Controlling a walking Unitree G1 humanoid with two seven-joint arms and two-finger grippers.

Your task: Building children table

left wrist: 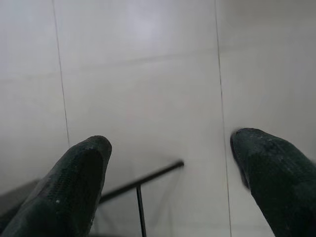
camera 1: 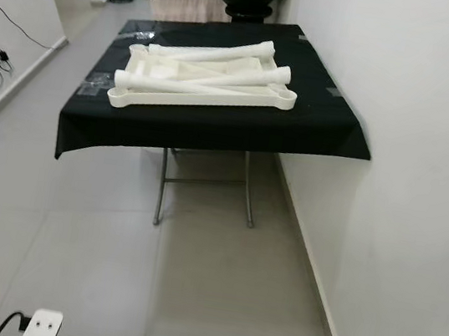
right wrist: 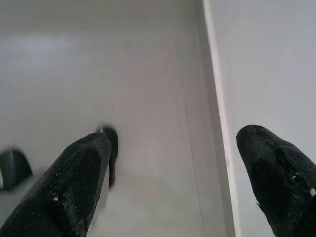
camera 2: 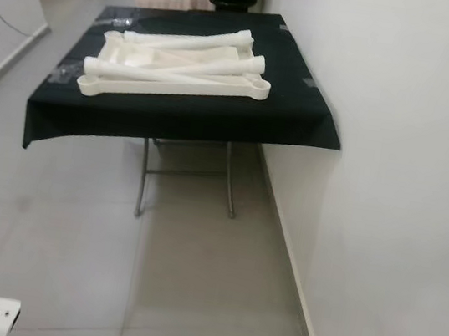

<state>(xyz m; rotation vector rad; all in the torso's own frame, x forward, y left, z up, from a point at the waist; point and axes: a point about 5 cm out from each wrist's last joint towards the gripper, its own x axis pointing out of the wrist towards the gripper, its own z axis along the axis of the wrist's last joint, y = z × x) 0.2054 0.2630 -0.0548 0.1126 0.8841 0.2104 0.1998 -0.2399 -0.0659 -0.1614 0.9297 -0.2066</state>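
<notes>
Well ahead of both grippers, the white table parts point(camera 1: 204, 80) are lying on the black-covered table point(camera 1: 331, 133), while the left gripper point(left wrist: 168, 173) and right gripper point(right wrist: 170, 173) are hanging empty with fingers apart, probably waiting for approach.

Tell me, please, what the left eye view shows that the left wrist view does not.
Left eye view: a folding table under a black cloth that carries cream plastic table parts, a tabletop with loose legs lying across it, beside a white wall. Left wrist view: the left gripper, jaws apart and holding nothing, and a thin dark bar near the floor. Shared: the pale tiled floor.
</notes>
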